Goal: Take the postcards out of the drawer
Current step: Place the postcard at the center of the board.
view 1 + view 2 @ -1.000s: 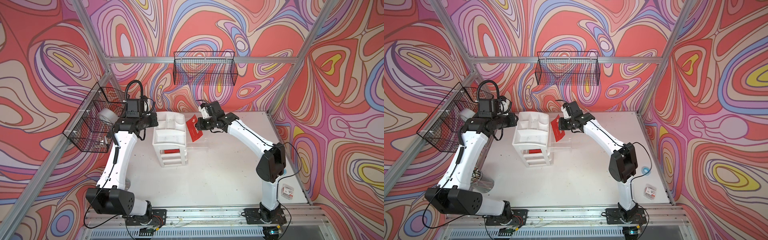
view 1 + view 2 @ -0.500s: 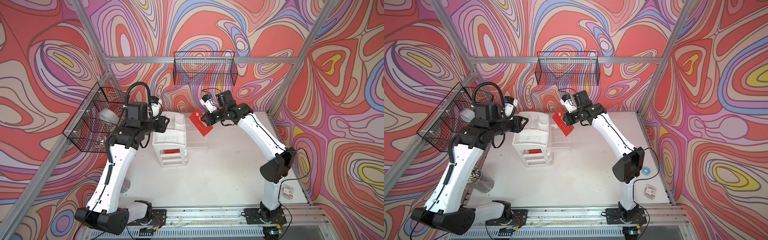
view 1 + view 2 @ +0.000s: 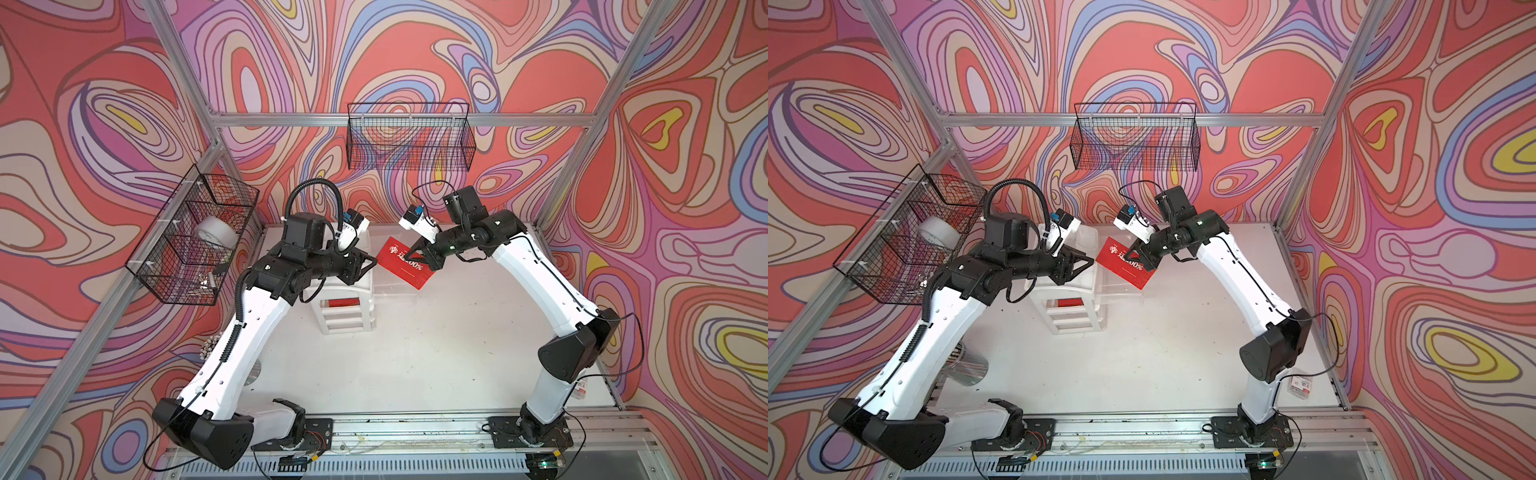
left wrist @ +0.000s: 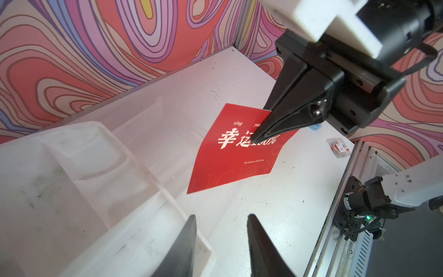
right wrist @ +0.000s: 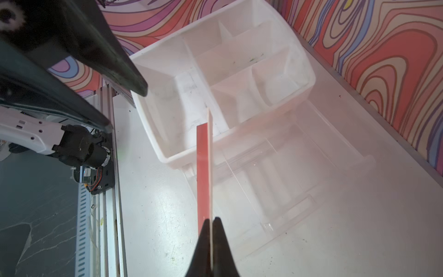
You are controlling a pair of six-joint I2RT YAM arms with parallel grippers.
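My right gripper (image 5: 210,219) is shut on one red postcard (image 4: 239,153) with white characters and holds it in the air by its upper edge. The card shows edge-on in the right wrist view (image 5: 203,172) and tilted in both top views (image 3: 405,262) (image 3: 1125,268). Below it the clear drawer (image 5: 287,167) stands pulled out from the white organizer (image 3: 347,316), and I see nothing in it. My left gripper (image 4: 221,217) is open and holds nothing. It hovers over the organizer's compartmented top (image 4: 72,179), just left of the card and apart from it (image 3: 372,262).
Something red (image 3: 343,302) shows in the organizer's front. A wire basket (image 3: 409,137) hangs on the back wall and another (image 3: 191,245) with a tape roll on the left wall. A small labelled clear box (image 3: 579,388) lies at the front right, a metal cup (image 3: 967,368) at the left.
The right gripper has lifted the postcard up and away from the drawer. The left arm has risen and swung right over the organizer toward the card, and its jaws have opened a little.
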